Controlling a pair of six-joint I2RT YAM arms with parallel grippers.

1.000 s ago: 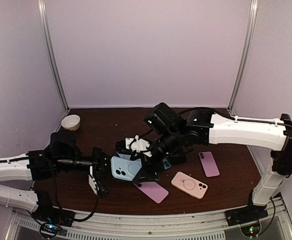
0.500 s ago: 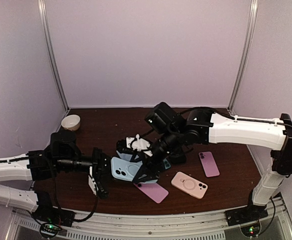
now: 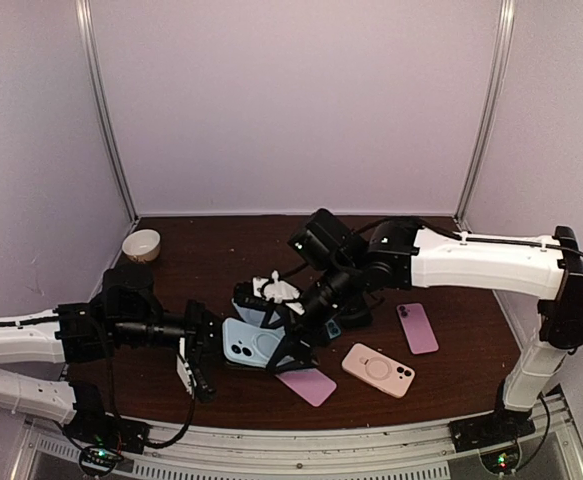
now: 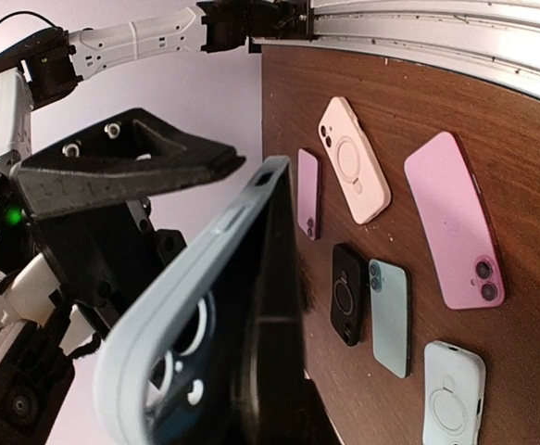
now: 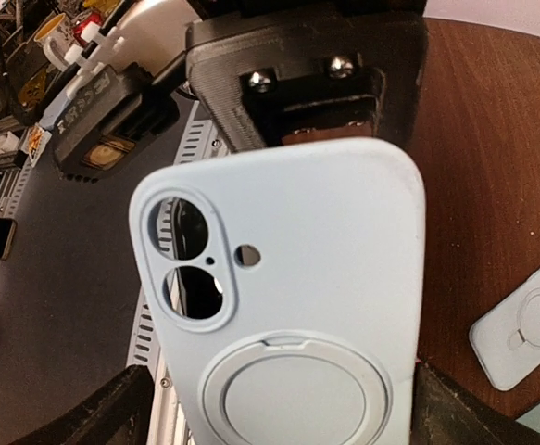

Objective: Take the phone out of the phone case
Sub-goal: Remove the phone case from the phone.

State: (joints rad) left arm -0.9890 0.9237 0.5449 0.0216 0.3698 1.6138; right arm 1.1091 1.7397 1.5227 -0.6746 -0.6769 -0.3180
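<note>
The light blue phone case (image 3: 253,345) hangs above the middle of the bench (image 3: 186,255), caught between both arms, its long axis running roughly from one claw to the other. The left claw (image 3: 211,350) is clenched on the camera-cutout end. The right claw (image 3: 293,345) straddles the other end across the width, one finger off each long edge; whether those fingers actually press, I cannot tell. The case's back faces up towards the right wrist, so the open face looks down and away. No phone shows there; the shell looks empty. Both claws are at the case; I judge the right one better placed to peel the free end's rim back
</note>
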